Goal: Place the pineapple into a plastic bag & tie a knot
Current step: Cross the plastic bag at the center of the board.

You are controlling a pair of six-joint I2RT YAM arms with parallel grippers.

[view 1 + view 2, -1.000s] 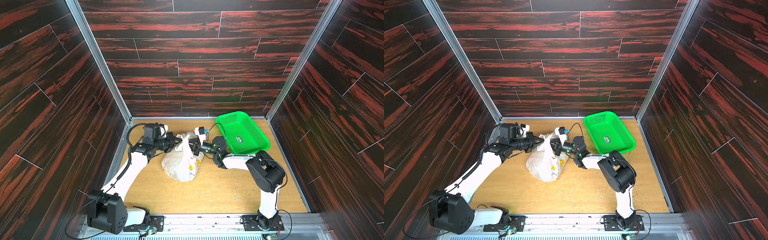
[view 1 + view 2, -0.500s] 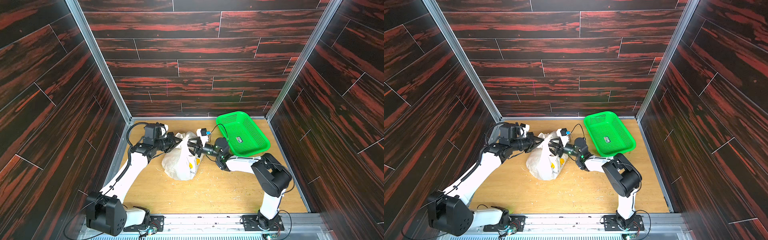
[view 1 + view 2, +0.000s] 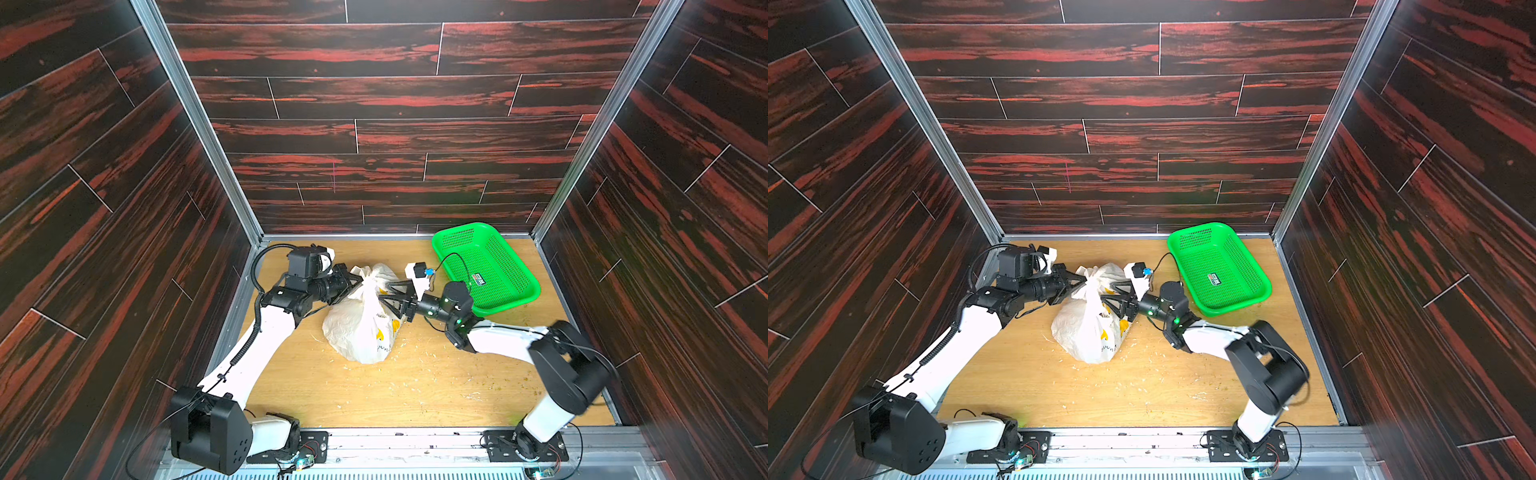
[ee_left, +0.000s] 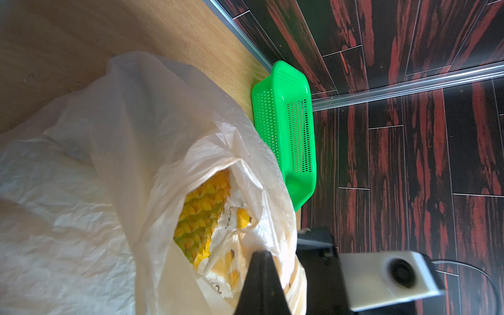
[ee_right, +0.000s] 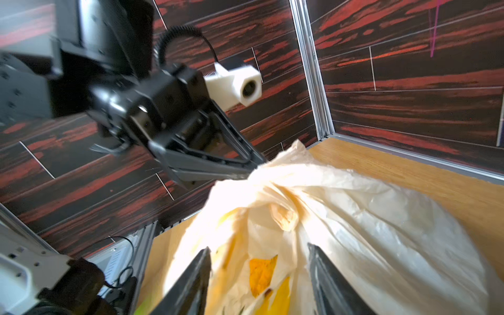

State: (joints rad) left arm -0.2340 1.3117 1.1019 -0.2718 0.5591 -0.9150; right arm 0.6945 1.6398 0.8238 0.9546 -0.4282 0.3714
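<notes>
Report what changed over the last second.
The right claw opened, letting go of the plastic bag at its bunched top; its jaws now stand apart on either side of the bag. Unchanged: left claw shut on the bag's top, bag on the table, green basket in place.

Jaws of the right gripper (image 5: 259,248) have parted, seemingly releasing the plastic bag (image 3: 360,328).

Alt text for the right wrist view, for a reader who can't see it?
The left gripper, jaws shut, pinches the bunched top of a crinkly white plastic bag with yellow prints, on a wooden table. The right gripper is open, its dark fingers either side of the bag's near face. Dark red wood-grain walls stand behind.
</notes>
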